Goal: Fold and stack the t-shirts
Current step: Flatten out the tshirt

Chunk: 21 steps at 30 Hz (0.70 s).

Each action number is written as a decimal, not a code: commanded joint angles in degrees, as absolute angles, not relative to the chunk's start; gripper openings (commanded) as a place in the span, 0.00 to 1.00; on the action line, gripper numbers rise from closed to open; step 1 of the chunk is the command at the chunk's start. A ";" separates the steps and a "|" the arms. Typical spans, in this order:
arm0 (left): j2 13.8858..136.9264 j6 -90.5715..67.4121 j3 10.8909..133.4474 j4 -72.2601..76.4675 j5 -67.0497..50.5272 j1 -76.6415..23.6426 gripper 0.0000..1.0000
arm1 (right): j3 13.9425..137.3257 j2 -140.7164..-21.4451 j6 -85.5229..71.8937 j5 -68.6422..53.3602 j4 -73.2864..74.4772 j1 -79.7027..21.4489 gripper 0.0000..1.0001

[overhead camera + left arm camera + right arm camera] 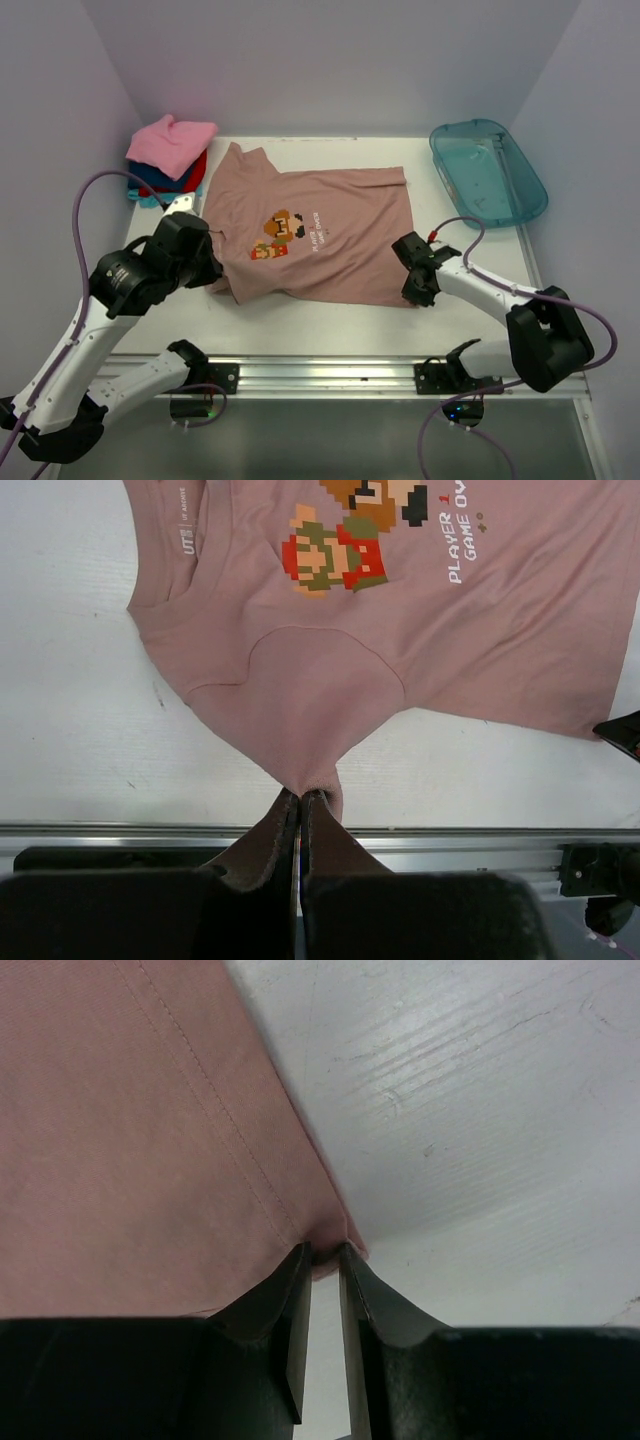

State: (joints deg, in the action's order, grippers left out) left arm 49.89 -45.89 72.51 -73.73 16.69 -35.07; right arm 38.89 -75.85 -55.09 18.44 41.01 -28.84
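A: Start at the far left. What's there?

B: A stack of folded tees, bright pink on top with red, blue and teal edges under it, in the back left corner of the tabletop. I take it as the pile that this one should join.

A: And the left gripper?

B: Closed tight on the near sleeve. The cloth is drawn into a point that runs straight into the fingertips.

A: Where is the shirt itself?

B: The pink-brown tee lies flat in the middle of the tabletop, print up, with the collar toward the stack and the hem toward the right.

A: The right gripper?

B: Narrow, with the hem corner loose between its tips, low against the tabletop.

A: Why those two spots?

B: My reading is that they mark the two ends of the near long edge. Held there, the whole edge can be lifted evenly and carried across for a lengthwise fold. The fold isn't made yet.

A: Far right?

B: A translucent teal tub, well apart from the tee and out of the way.
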 commanded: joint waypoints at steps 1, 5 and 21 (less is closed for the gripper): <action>49.04 -45.62 72.51 -72.33 17.22 -35.25 0.00 | 39.11 -76.03 -56.16 19.25 40.95 -28.65 0.22; 48.87 -45.88 72.42 -72.77 17.66 -35.33 0.00 | 39.46 -73.75 -56.16 20.13 44.73 -28.65 0.31; 48.52 -46.05 70.66 -72.07 17.31 -35.33 0.00 | 37.18 -70.84 -56.78 20.30 45.44 -28.65 0.34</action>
